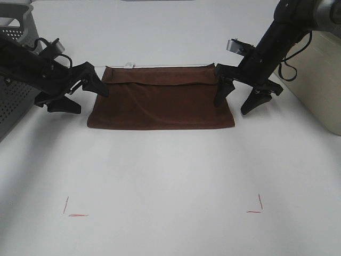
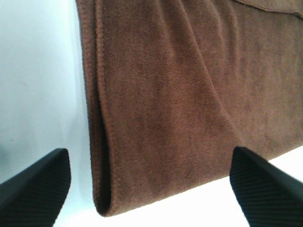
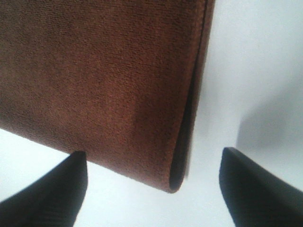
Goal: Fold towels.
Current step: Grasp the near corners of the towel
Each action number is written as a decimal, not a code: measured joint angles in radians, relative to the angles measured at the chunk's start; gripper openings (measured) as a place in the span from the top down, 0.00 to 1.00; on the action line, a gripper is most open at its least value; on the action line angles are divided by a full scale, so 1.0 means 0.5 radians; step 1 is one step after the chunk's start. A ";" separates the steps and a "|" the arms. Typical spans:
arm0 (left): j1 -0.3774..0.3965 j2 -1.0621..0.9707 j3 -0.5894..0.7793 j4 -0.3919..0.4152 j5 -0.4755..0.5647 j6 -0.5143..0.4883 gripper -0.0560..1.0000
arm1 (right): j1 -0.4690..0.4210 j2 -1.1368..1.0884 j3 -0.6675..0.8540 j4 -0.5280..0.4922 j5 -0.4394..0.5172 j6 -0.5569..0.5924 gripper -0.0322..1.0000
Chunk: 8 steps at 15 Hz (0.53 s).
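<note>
Bright, even overhead light fills the high view, nearly washing out the white table [image 1: 170, 176] and leaving only faint, soft shadows under the left hand [image 1: 91, 101], the right hand [image 1: 232, 106] and the towel [image 1: 160, 109]. Both wrist views are softer and harsher in contrast. There the table flares to featureless white, bluish in the left wrist view, and a grey shadow falls beside the towel's fold in the right.

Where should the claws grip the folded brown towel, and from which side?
Probably at the short ends of the towel: left claw from the left, right claw from the right, each pinching both layers. The layers lie flat and stacked there, and the open claws stand beside them.
</note>
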 joint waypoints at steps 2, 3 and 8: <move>0.000 0.000 0.000 0.000 0.000 0.000 0.14 | 0.000 0.000 0.000 0.008 -0.004 0.000 0.26; 0.000 0.000 0.000 0.000 0.000 0.000 0.14 | 0.000 0.000 0.000 0.008 -0.004 -0.002 0.26; 0.000 0.002 0.000 0.000 0.000 -0.004 0.14 | 0.000 0.006 0.002 0.068 -0.052 -0.024 0.26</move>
